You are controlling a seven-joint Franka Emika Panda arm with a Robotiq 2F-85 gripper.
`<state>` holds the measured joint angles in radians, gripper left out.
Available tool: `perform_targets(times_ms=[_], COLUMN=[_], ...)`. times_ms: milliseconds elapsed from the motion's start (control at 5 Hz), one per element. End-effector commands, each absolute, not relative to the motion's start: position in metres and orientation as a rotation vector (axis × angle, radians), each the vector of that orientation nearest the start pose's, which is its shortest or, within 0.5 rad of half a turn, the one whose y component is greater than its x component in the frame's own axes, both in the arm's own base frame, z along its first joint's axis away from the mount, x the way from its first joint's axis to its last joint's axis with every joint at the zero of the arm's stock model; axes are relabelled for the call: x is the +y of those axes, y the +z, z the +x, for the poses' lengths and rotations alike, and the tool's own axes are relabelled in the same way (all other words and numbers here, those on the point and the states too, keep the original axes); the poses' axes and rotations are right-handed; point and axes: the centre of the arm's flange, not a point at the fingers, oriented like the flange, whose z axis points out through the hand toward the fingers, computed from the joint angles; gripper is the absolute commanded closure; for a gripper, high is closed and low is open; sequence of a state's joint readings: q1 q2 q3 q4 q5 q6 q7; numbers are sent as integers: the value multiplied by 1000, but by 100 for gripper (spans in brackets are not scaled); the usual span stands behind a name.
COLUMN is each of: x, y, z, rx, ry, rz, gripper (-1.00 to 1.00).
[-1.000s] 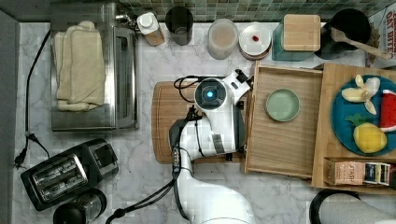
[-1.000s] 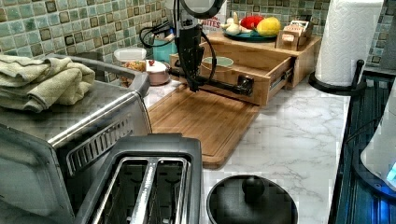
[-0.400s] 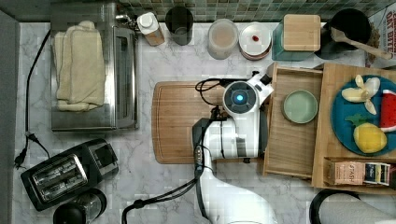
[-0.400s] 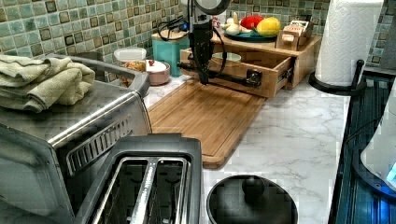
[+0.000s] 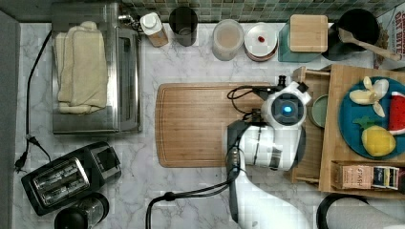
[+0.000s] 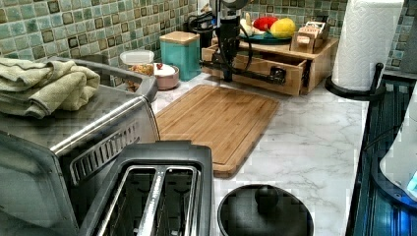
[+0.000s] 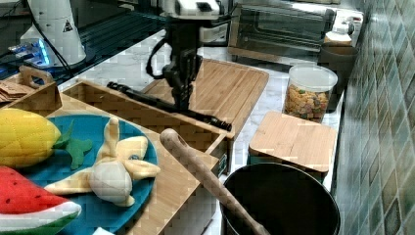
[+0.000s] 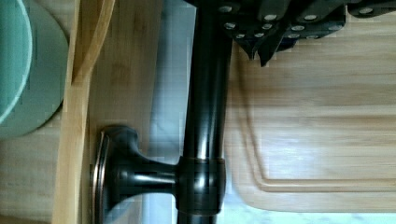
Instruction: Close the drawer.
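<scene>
The drawer point(image 5: 313, 160) of light wood is open a short way out of the box point(image 5: 334, 157) at the top view's right, with a green bowl point(image 5: 319, 110) inside it. Its dark bar handle point(image 7: 166, 105) runs along the front wall point(image 6: 265, 69). My gripper point(image 7: 182, 103) points straight down and stands against the outer side of the handle point(image 8: 205, 116). The fingertips point(image 8: 260, 51) are shut together beside the bar, on the cutting board's side, with nothing between them. From above, the wrist point(image 5: 286, 109) hides the fingers.
A wooden cutting board point(image 5: 200, 124) lies just in front of the drawer. The box top carries a blue plate point(image 5: 367, 119) of toy fruit. A toaster oven point(image 5: 95, 71), a toaster point(image 5: 67, 176), jars point(image 5: 228, 39) and a paper towel roll point(image 6: 366, 44) stand around.
The arm has moved toward the top view's right with the handle, and the drawer has slid farther into the box, covering part of the green bowl.
</scene>
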<state>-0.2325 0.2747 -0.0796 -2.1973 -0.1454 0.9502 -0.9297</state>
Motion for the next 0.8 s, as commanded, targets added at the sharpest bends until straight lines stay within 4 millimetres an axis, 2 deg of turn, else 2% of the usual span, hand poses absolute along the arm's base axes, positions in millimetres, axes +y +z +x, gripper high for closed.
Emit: perform_targets(times_ms=[200, 400, 600, 800], x=[-365, -387, -385, -380], y=[301, 299, 303, 307], z=[479, 476, 469, 472], rx=[245, 189, 282, 331], ry=[-148, -133, -153, -137], rz=[-3333, -3376, -3411, -3444], gripper=[100, 100, 100, 100])
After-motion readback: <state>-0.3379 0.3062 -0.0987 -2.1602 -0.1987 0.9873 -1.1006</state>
